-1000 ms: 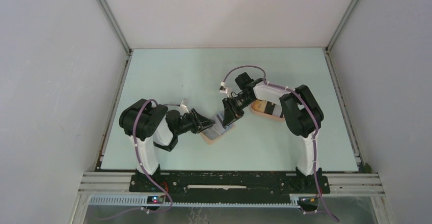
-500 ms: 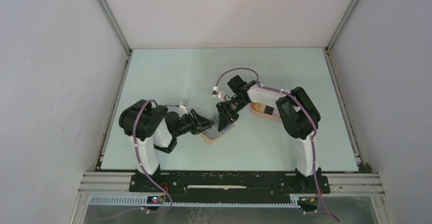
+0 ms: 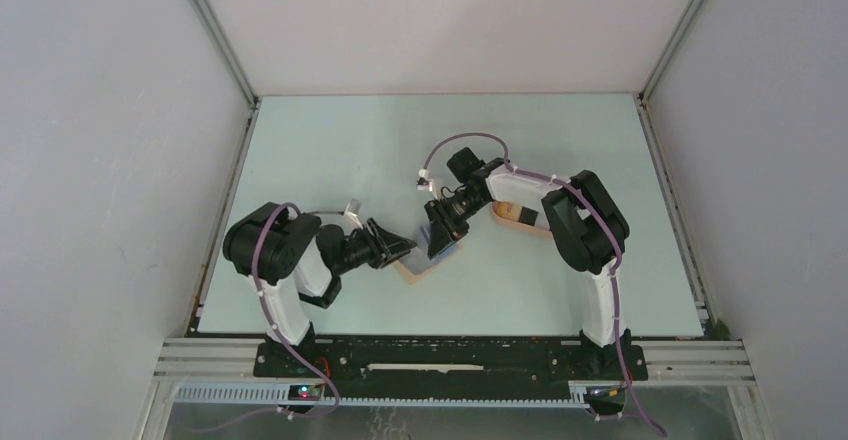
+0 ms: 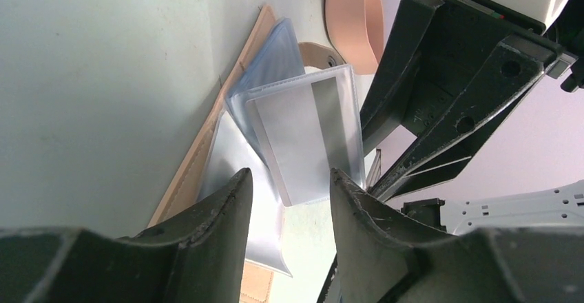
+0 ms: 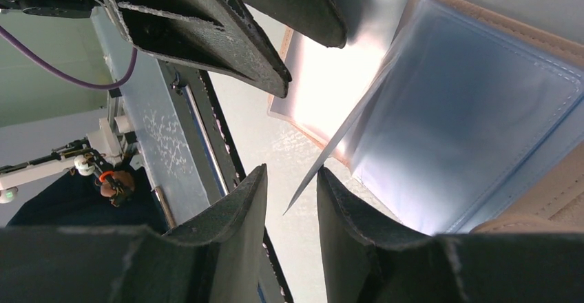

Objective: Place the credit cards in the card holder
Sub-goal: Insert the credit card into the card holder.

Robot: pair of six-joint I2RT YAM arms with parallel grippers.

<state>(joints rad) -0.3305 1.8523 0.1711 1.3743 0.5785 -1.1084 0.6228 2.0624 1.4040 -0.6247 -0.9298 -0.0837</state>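
Observation:
The tan card holder lies open on the table between both grippers, its clear plastic sleeves fanned upward. A light grey credit card with a dark stripe sits in one raised sleeve. My left gripper is open, its tips just short of that card's lower edge and touching nothing. From the other side my right gripper is open too; a thin sleeve edge reaches in by one fingertip, unclamped. From above, the left gripper and right gripper nearly meet over the holder.
A peach-pink oval tray lies under the right forearm, right of the holder; its rim shows beyond the sleeves. White walls enclose the table on three sides. The arm bases stand along the near edge.
The right gripper shifted slightly left over the holder, then held still. The left jaws widened and the left arm drew back slightly to the left.

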